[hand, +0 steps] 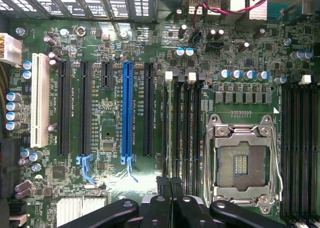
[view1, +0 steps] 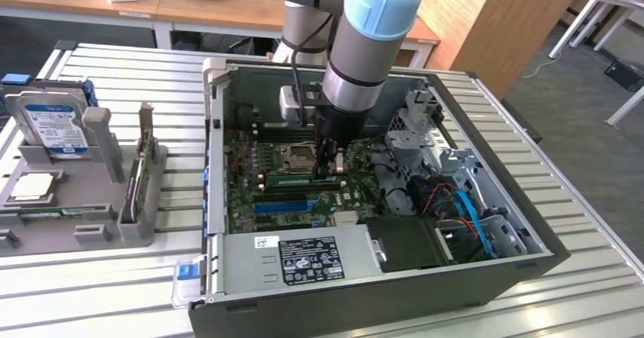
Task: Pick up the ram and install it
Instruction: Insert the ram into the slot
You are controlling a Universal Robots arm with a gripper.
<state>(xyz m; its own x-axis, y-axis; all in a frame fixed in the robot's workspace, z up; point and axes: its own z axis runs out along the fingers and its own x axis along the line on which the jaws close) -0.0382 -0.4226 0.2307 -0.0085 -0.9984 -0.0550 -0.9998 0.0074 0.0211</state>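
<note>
One arm point(view1: 370, 47) hangs into the open case point(view1: 216, 127) on the slatted tabletop point(view1: 121, 60). Its gripper point(view1: 325, 173) point(hand: 171, 181) stands low over the motherboard point(hand: 107, 138), fingers point(hand: 164, 188) clenched almost together on the top edge of the ram point(view1: 289, 180) point(hand: 172, 128) (a thin green stick with a pale label). The ram stands on edge in a black slot just beside the CPU socket point(view1: 299, 155) point(hand: 241, 160), between that socket and the blue slot point(view1: 282, 204) point(hand: 127, 112). In the wrist view it runs edge-on away from the fingertips, along its slot.
</note>
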